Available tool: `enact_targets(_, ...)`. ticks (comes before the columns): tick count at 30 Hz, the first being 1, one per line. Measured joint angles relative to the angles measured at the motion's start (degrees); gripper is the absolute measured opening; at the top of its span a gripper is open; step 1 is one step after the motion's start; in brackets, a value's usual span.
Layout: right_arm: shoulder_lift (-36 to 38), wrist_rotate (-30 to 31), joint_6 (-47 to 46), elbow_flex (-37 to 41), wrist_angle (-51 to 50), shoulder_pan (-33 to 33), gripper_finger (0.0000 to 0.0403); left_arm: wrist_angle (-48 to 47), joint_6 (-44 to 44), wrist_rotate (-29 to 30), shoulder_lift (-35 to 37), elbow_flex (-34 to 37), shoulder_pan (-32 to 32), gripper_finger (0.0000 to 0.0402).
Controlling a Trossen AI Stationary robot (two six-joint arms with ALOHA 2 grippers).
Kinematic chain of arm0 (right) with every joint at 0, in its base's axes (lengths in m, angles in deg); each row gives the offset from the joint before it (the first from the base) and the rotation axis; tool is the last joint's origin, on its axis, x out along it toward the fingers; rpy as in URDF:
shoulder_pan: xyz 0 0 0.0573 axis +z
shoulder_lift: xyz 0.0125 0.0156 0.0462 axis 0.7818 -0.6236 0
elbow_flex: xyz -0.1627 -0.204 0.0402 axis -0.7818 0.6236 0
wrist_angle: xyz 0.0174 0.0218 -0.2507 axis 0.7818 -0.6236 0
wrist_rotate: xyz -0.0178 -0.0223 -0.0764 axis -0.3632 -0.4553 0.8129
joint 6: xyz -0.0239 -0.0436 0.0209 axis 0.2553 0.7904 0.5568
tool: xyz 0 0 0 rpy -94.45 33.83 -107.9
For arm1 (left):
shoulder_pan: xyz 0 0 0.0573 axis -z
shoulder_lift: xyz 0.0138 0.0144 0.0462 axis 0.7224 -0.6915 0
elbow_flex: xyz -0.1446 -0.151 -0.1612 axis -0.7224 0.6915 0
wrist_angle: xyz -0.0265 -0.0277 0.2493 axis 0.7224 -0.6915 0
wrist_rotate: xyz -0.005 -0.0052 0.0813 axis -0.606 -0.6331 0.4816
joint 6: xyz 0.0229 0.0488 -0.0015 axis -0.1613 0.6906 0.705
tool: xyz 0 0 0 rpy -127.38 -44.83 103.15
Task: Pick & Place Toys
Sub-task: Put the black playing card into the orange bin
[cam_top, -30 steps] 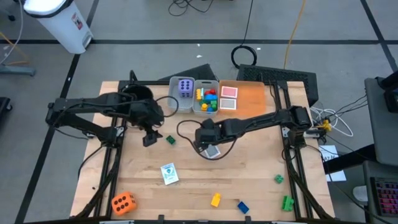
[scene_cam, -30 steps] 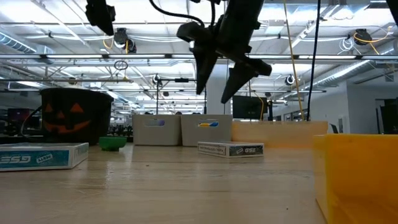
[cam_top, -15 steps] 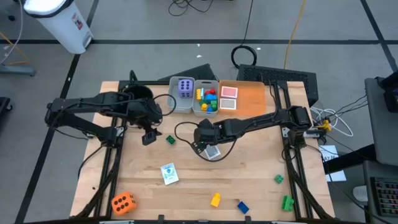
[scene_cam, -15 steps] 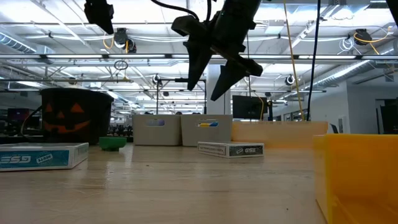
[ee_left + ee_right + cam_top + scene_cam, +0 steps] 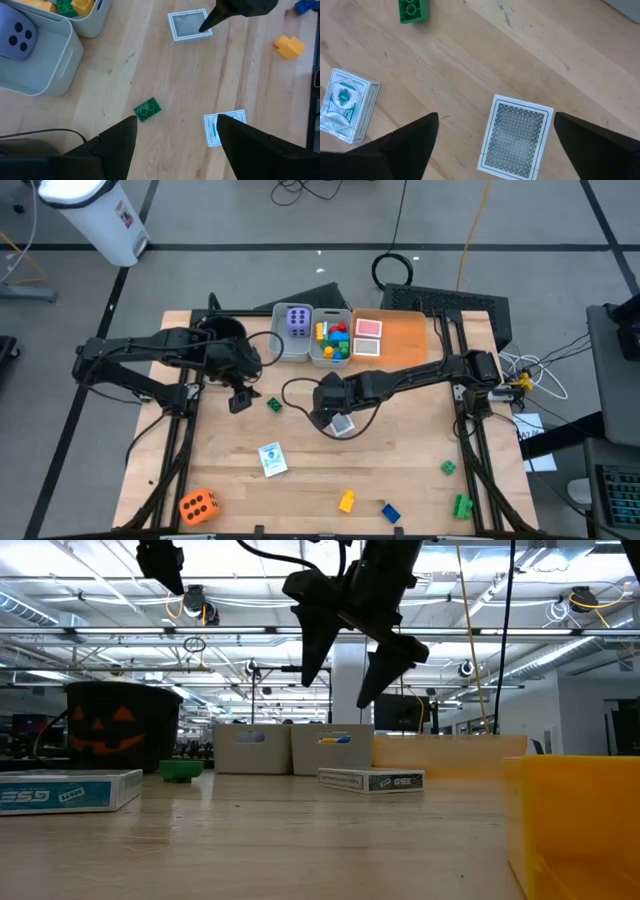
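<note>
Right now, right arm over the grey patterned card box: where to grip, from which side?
Judging by its pose, from straight above: the grey card box lies flat on the table, and the open right gripper is still well above it. Pinch across its two long edges, the narrower span.

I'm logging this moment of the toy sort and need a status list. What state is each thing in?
Right gripper: open, above the grey card, holding nothing.
Grey card: flat on the table, face down.
Left gripper: open, empty, raised above the table.
Green brick: loose on the table.
Card box: lying flat.
Purple die: in the left bin.
Orange die: on the table near the front left corner.
</note>
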Motion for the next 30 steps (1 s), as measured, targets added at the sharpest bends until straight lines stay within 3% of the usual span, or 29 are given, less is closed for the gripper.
enact_targets(7, 0.0, 0.1, -1.6, 2.6, 4.8, 0.0, 0.0381, 0.0, 0.1, 1.6, 0.0, 0.0, 0.0, 0.0282)
enact_targets(12, 0.0, -3.1, -4.7, 4.4, 8.4, 0.3, 0.0383, 0.0, 0.0, 1.6, 0.0, 0.0, 0.0, 0.0282)
enact_targets(30, 0.0, -1.4, -10.3, 10.1, 6.1, 0.8, 0.0384, 0.1, 0.0, 1.6, 0.0, 0.0, 0.0, 0.0282)
